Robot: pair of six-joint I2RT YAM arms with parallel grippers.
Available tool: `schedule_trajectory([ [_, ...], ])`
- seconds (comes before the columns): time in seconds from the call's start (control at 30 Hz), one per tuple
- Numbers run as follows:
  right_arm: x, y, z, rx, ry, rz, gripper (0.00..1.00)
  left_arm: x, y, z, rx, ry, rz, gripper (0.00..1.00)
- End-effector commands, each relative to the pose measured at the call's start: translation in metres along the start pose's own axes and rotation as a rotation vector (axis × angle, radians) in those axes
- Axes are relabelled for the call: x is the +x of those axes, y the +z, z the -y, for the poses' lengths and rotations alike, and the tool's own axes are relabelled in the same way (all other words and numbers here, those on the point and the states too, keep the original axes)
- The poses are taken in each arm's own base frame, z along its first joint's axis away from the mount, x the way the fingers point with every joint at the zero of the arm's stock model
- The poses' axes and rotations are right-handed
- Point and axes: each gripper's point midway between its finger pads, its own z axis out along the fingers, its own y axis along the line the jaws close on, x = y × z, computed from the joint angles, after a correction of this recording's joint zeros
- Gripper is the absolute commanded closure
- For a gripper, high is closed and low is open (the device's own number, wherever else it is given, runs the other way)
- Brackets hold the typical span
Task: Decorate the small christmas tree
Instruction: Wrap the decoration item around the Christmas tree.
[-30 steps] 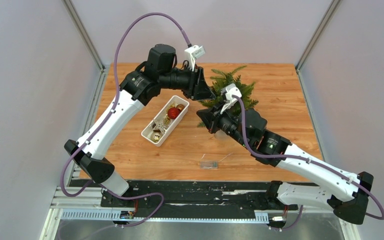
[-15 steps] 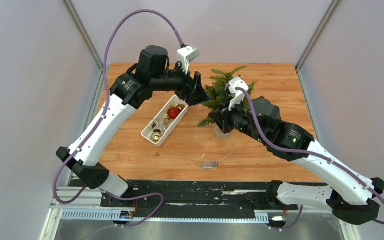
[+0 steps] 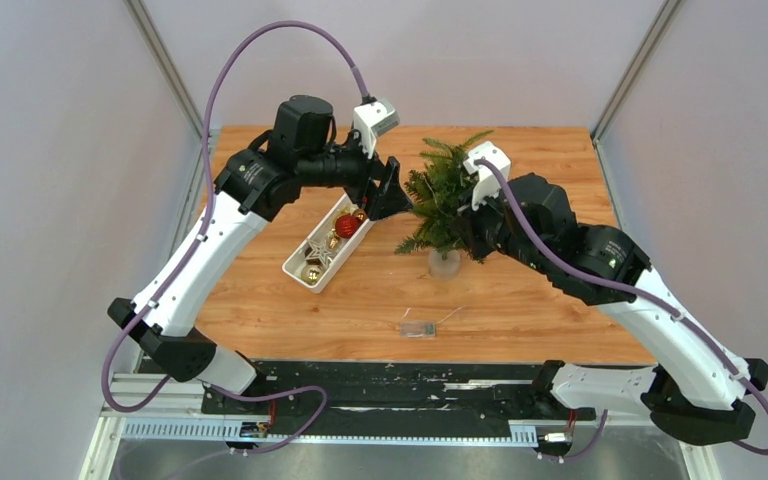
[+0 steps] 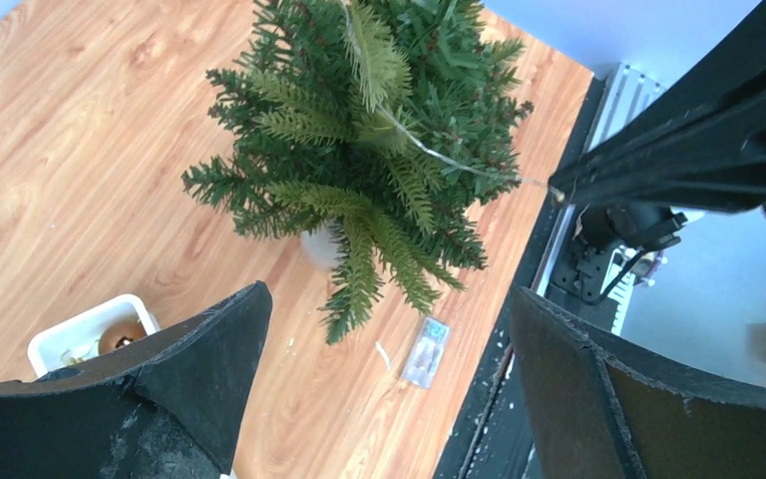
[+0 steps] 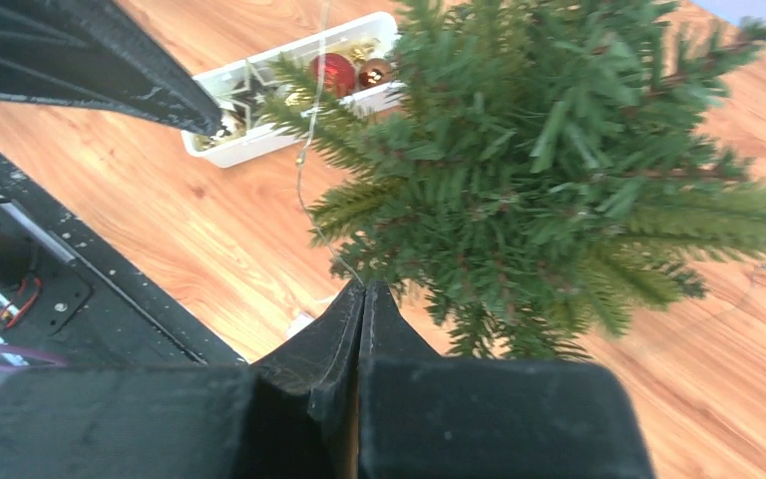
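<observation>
The small christmas tree (image 3: 447,195) stands upright on its clear round base (image 3: 445,263) in mid-table, and its green branches fill the left wrist view (image 4: 369,150) and the right wrist view (image 5: 559,150). My left gripper (image 3: 392,193) hangs just left of the treetop, open with nothing in it (image 4: 389,294). High at the tree's right side, my right gripper (image 3: 465,237) is shut (image 5: 364,286) on a thin wire (image 5: 304,150). That wire is draped across the branches (image 4: 439,155).
A white tray (image 3: 295,268) left of the tree holds a red ball (image 3: 347,225) and several gold ornaments. A small clear packet (image 3: 418,329) with a loose wire end lies near the table's front edge. The black rail (image 3: 390,385) runs along the near side.
My left gripper opened and drew back left from the tree. The right arm rose and swung right, carrying the wire, and the tree's base now shows.
</observation>
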Motion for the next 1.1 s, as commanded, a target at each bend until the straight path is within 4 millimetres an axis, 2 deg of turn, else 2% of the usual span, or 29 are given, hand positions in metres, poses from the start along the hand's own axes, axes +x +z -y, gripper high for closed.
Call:
schedule_trajectory([
  [0.0, 0.002, -0.010, 0.025, 0.082, -0.060, -0.068, 1.00, -0.003, -0.006, -0.004, -0.030, 0.050, 0.022, 0.04],
  [0.13, -0.003, -0.022, 0.041, 0.149, -0.072, -0.071, 1.00, 0.002, -0.002, -0.008, -0.038, 0.048, 0.011, 0.04],
  [0.3, -0.006, -0.020, 0.051, 0.198, -0.116, -0.089, 1.00, 0.002, -0.003, -0.010, -0.051, 0.053, 0.016, 0.04],
  [0.53, -0.018, -0.032, 0.076, 0.322, -0.191, -0.068, 1.00, 0.004, -0.007, -0.011, -0.060, 0.079, 0.020, 0.04],
  [0.9, -0.031, -0.010, 0.101, 0.455, -0.374, 0.020, 1.00, 0.007, -0.005, -0.007, -0.037, 0.070, 0.019, 0.04],
  [1.07, -0.037, -0.005, 0.110, 0.473, -0.395, 0.087, 1.00, 0.006, -0.007, -0.006, -0.039, 0.076, 0.024, 0.04],
])
